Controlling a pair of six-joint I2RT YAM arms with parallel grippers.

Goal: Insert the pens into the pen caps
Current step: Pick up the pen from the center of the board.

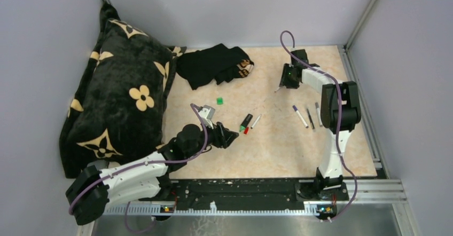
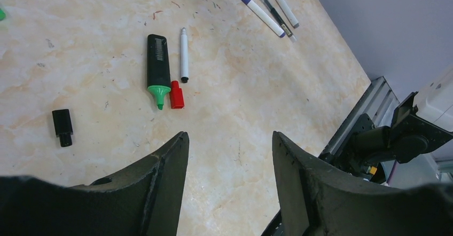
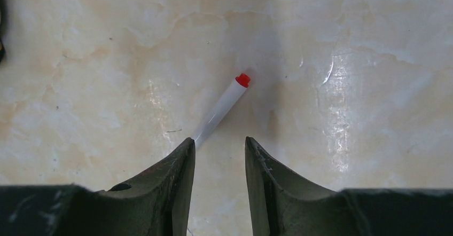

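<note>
Pens by view. Top: three pens (image 1: 310, 117) lie near right jaws. Left wrist: left jaws wide open, empty; highlighter (image 2: 158, 65), white pen (image 2: 184, 54) and red cap (image 2: 176, 95) lie ahead. Right wrist: right jaws part-open; red-tipped pen (image 3: 219, 110) runs in against one finger, grip undeterminable.

The red-tipped pen (image 3: 220, 109) has its near end hidden behind the right hand (image 3: 219, 142).

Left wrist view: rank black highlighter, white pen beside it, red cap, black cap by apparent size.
1. black highlighter: longest and thickest.
2. white pen: somewhat shorter, much thinner.
3. black cap and red cap: black looks slightly bigger, but it lies nearer the camera, so I leave these two unranked.
</note>
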